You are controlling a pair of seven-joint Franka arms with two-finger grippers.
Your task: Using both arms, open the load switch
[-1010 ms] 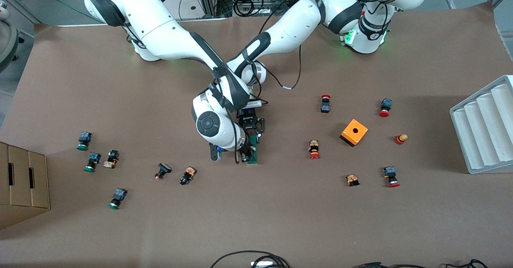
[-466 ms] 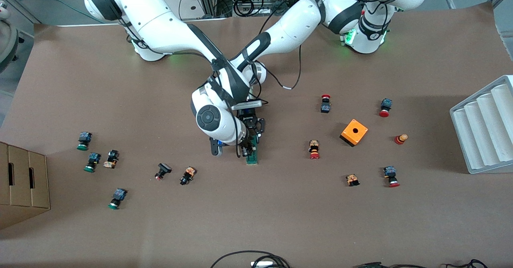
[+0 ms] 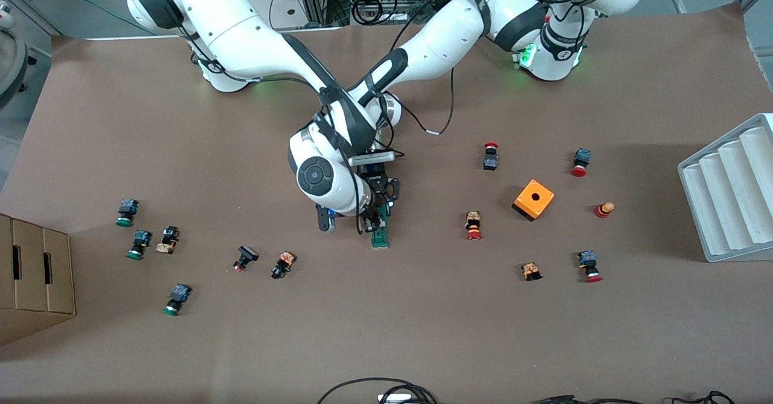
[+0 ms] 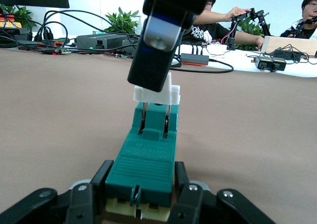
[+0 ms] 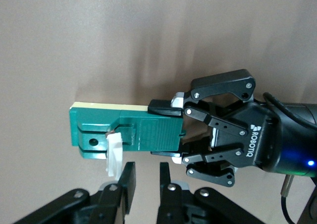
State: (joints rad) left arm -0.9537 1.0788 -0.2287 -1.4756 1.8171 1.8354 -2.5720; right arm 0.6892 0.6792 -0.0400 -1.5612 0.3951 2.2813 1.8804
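At centre frame of the front view the green load switch [image 3: 380, 235] lies clamped in the left gripper [image 5: 171, 131], marked ROBOTIQ, while the right gripper [image 5: 143, 179], fingers seemingly slightly parted, sits by its white tab [image 5: 114, 154].

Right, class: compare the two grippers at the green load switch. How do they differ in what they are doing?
The left gripper is shut on the load switch, on its green body; the right gripper grips nothing, its fingers slightly apart. The left gripper lies level with the switch; the right gripper points down from above, beside the white tab. Both are black, two-fingered and at the switch.
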